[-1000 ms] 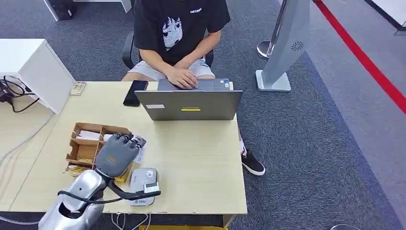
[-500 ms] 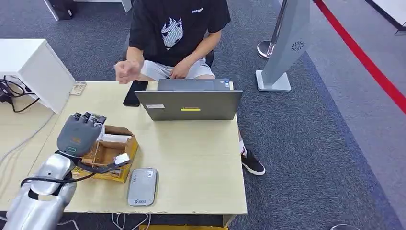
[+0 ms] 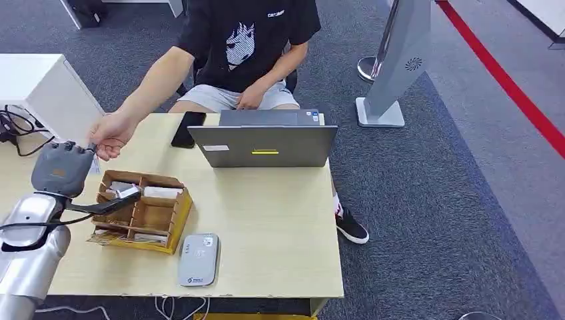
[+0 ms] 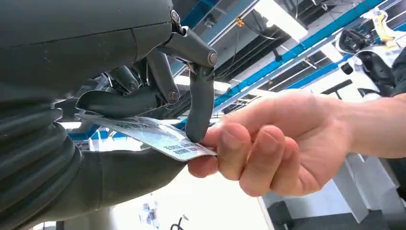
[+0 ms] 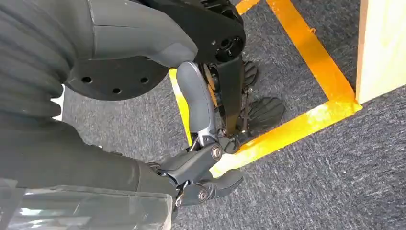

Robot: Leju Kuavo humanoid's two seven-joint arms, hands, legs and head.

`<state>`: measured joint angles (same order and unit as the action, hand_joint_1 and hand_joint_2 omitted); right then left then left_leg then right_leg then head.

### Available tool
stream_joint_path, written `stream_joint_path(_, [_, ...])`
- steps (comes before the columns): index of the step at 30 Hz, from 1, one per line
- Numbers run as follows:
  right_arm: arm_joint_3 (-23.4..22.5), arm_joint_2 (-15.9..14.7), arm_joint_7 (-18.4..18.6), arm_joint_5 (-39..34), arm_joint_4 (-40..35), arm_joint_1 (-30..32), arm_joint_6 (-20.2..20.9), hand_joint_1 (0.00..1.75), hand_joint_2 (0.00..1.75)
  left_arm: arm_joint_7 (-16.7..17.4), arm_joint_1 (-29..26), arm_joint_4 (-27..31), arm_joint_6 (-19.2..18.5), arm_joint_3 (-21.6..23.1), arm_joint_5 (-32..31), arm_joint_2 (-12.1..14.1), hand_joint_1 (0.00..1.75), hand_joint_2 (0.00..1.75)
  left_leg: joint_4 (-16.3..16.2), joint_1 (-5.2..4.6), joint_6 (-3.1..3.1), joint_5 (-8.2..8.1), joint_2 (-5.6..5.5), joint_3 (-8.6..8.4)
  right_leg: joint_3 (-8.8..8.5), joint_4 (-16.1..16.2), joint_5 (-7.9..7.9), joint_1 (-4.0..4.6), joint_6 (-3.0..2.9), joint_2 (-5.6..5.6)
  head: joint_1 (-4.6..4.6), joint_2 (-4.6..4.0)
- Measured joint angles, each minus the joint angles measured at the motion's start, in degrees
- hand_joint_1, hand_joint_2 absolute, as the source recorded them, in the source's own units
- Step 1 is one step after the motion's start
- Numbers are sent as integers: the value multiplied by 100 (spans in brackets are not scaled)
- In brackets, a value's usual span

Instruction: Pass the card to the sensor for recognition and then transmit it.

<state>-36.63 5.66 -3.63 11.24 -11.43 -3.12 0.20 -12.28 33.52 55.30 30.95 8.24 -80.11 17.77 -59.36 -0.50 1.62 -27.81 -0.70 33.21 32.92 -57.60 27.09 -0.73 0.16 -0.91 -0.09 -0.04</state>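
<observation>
1. Whereas half a second earlier the left robot hand hung over the cardboard tray, we found that it had swung out past the tray's far-left corner, to the left part of the surface.
2. The person's hand, which had been a raised fist above the phone, had reached out and down to meet the left robot hand.
3. A second before, we had seen the left robot hand nearer the card reader; that grey reader lay unmoved by the surface's near edge, and the tray sat square again beside it.
4. The laptop and the seated person kept their places.
5. We saw the left arm extended forward and to the left, the back of its hand toward the head camera and its fingers pointing at the person.
6. In the left wrist view, the left robot hand pinched the card between its thick thumb and a dark finger, and the person's hand gripped the card's free end, so both held it at once.
7. The right robot hand hung beside the surface's leg over the grey carpet and yellow floor tape, its fingers curled inward with nothing in them.
</observation>
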Motion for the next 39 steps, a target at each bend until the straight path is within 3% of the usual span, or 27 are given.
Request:
stream_joint_path(1, [0,0,0,11,0,0,4,0,175,-22,7,-30,24,-13,0,-2,175,175,0,0,0,0,0,0,0,0,0,0,0,0,0,0])
stream_joint_path(2, [0,0,0,17,0,-2,4,0,175,-26,12,-55,42,-22,0,-4,141,175,0,0,0,0,0,0,0,0,0,0,0,-1,2,0])
stream_joint_path(3, [0,0,-2,17,0,-4,4,0,175,-28,13,-68,52,-26,2,-4,0,175,0,0,0,0,3,0,1,0,0,0,0,-2,0,0])
stream_joint_path(10, [0,0,-6,46,0,-9,4,0,175,-136,-83,-74,120,-94,136,-57,0,175,0,0,-1,-2,1,1,3,0,1,0,0,-3,-2,0])
stream_joint_path(14, [-2,0,-6,59,2,-6,4,0,175,-287,-389,294,254,-249,424,-142,0,175,0,0,-2,-2,3,1,5,0,1,0,-1,-4,0,0])
stream_joint_path(18, [-24,0,-7,48,2,-3,-13,0,175,-561,-1012,1193,317,-505,1048,-271,0,175,1,0,-2,-4,7,3,5,0,1,-1,-1,-13,2,0])
stream_joint_path(21, [-68,4,-17,13,4,19,-46,0,175,-864,-1661,2240,382,-774,1576,-475,0,175,1,-1,-1,-12,12,3,8,3,4,-1,2,-21,9,0])
stream_joint_path(26, [-184,26,-9,-39,9,22,-144,0,175,-1209,-2569,3621,389,-1128,2007,-778,0,175,1,-2,-3,-20,9,7,10,5,8,-1,3,-19,7,0])
stream_joint_path(30, [-297,55,-11,-103,9,49,-205,0,175,-1751,-3387,4698,350,-1400,2986,-1115,0,175,2,-1,-6,-26,19,6,14,5,11,-1,4,-27,2,0])
stream_joint_path(34, [-350,72,-17,-118,9,49,-221,0,175,-1933,-3797,5251,238,-1580,3159,-1331,0,175,2,0,-6,-25,6,9,10,5,15,-1,7,-15,9,0])
stream_joint_path(39, [-518,109,-57,-258,9,55,-293,0,175,-2507,-4517,5878,-383,-1773,3751,-1583,0,175,4,0,-7,-27,13,3,10,5,16,-1,4,-20,2,0])
